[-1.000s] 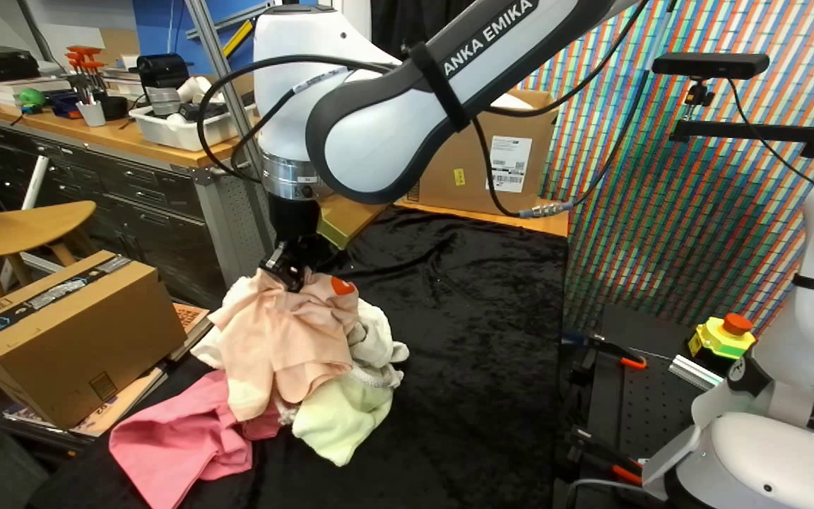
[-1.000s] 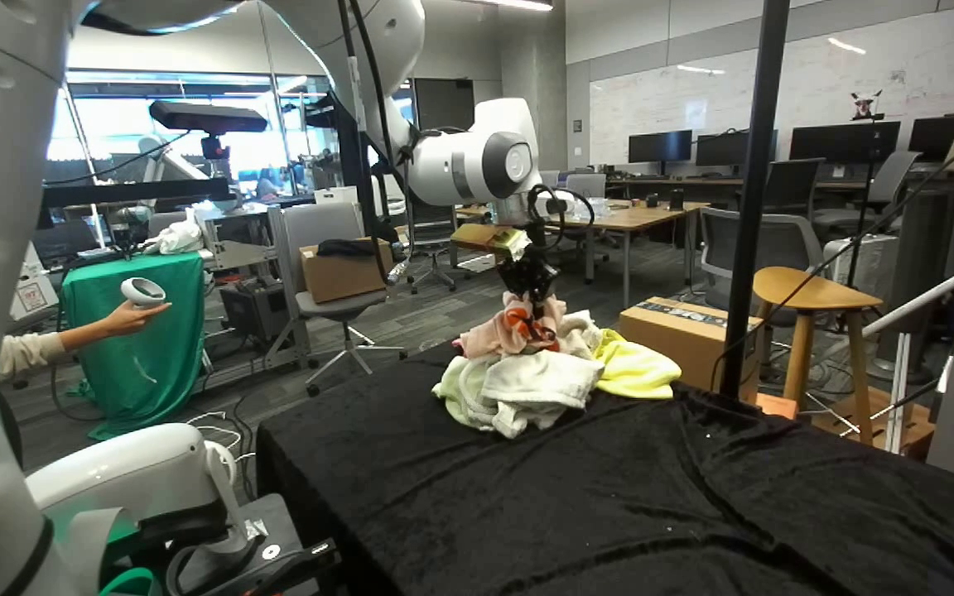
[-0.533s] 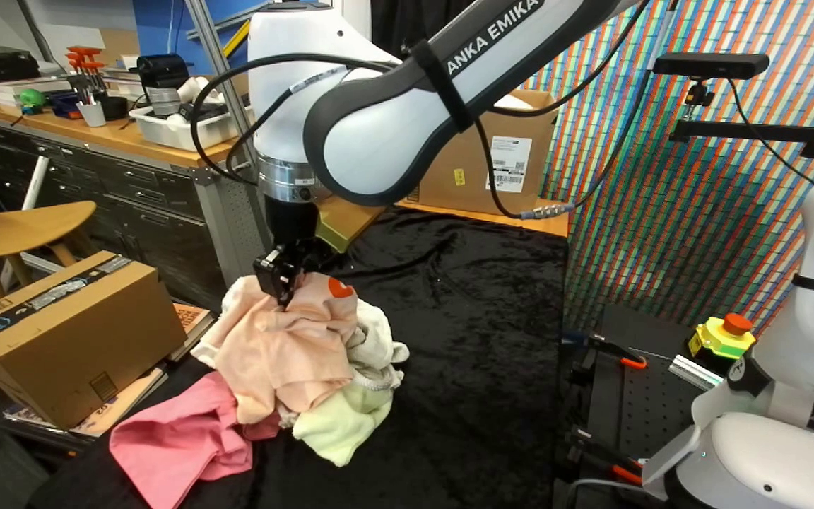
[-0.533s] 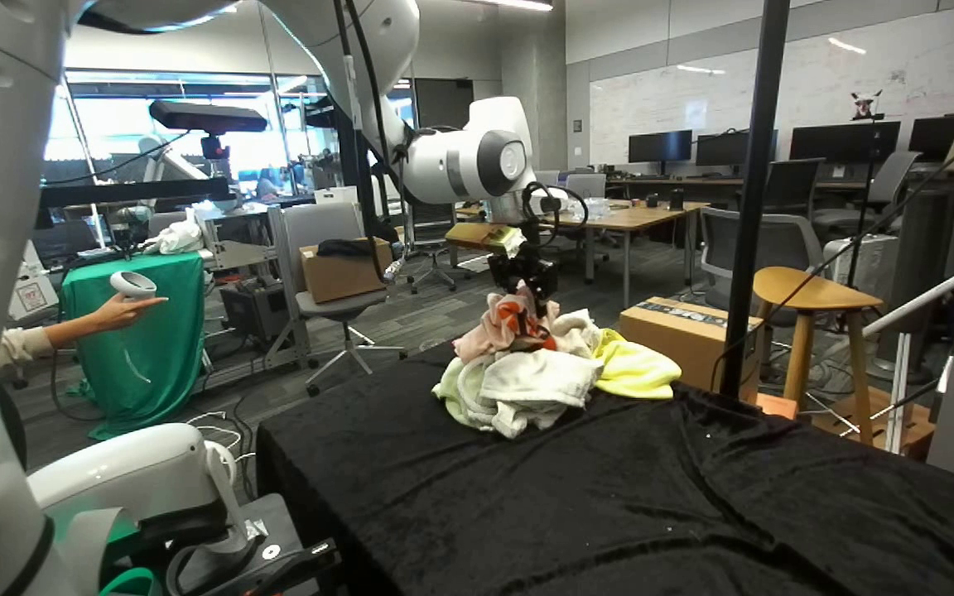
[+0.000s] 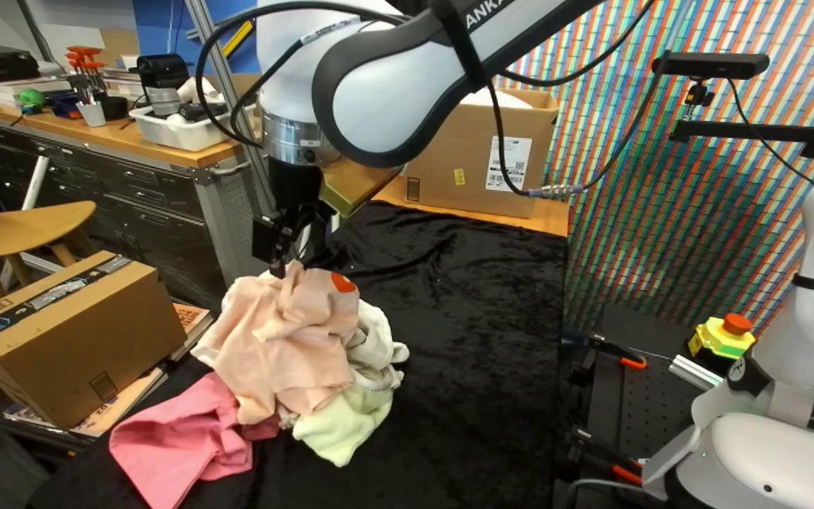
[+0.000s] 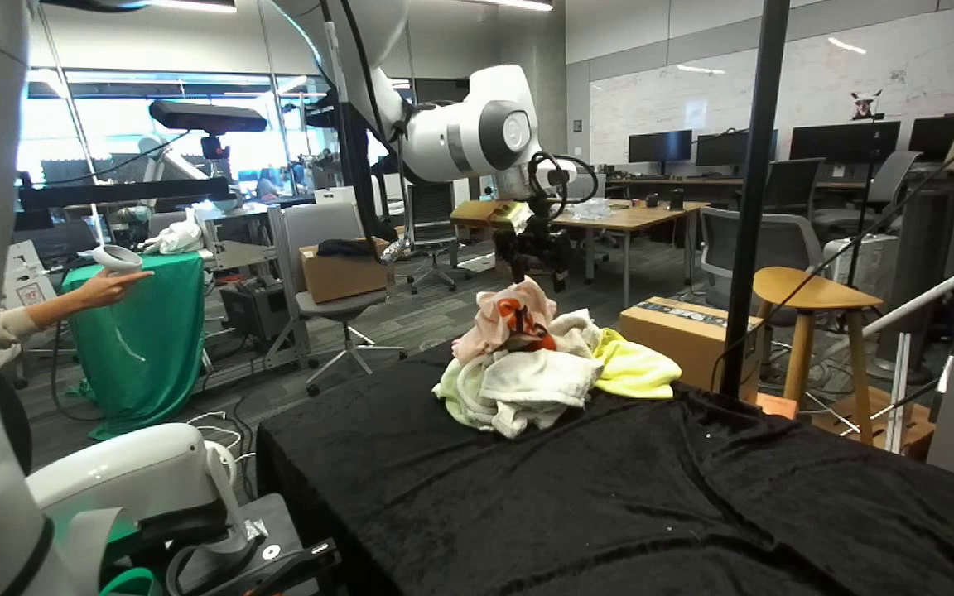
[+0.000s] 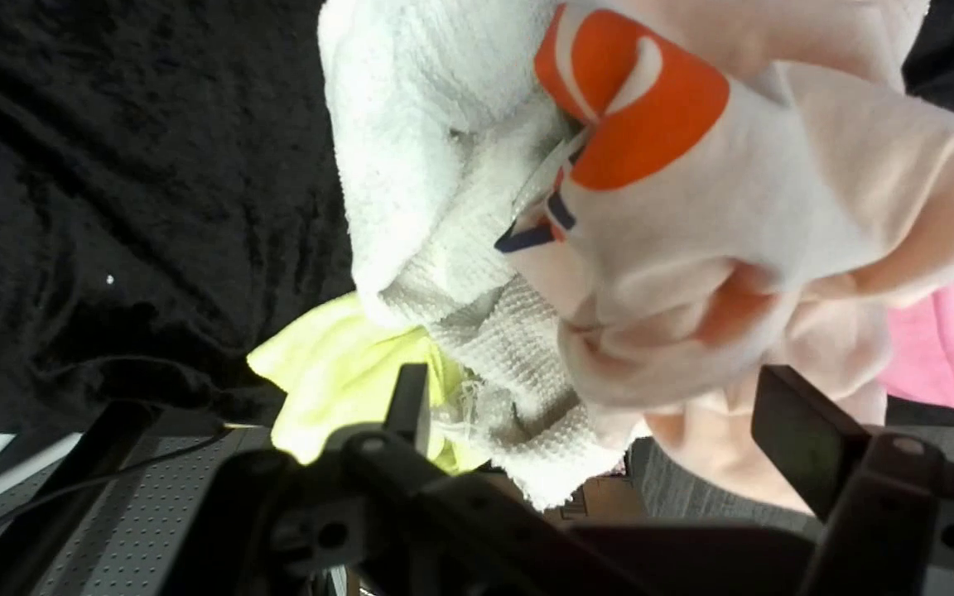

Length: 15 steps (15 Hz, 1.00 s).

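I have the hand [image 7: 595,389], its jaws spread and holding nothing, close above the peach printed cloth [image 5: 287,346], which lies crumpled over the white towel [image 6: 539,379] on the worktop [image 5: 478,367] and should handle light, soft and floppy, best pinched at its raised upper fold [image 5: 299,281].

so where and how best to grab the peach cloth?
Probably the raised fold of the peach cloth, pinched from above: it stands up highest, while the lower edge overlaps the pink cloth. The open gripper hangs near it.
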{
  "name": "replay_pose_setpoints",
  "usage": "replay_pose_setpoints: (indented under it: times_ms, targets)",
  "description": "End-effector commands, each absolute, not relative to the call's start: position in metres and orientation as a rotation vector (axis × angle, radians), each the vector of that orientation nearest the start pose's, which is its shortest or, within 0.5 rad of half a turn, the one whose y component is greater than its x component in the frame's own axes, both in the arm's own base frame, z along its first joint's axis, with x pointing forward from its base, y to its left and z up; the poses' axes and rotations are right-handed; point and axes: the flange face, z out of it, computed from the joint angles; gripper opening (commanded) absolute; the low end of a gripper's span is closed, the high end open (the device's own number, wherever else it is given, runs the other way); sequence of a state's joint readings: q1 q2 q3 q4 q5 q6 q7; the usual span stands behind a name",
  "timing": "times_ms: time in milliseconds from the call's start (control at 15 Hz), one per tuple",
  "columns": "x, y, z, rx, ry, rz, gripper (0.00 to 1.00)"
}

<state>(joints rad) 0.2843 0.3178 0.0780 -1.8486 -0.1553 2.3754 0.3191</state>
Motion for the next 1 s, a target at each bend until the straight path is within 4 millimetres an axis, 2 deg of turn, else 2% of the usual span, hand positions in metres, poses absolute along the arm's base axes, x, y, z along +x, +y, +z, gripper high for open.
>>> replay_pose_setpoints:
  times_ms: [0, 200, 400, 667, 933]
  targets:
    - [0.594, 0.213, 0.411, -3.154, -0.190, -0.407, 1.00]
    - [0.573, 0.194, 0.434, -3.194, -0.175, -0.378, 1.00]
    - [0.536, 0.171, 0.454, -3.245, -0.148, -0.266, 1.00]
    - [0.469, 0.153, 0.475, -3.274, -0.125, -0.145, 1.00]
    - [0.396, 0.155, 0.490, -3.275, -0.099, -0.178, 1.00]
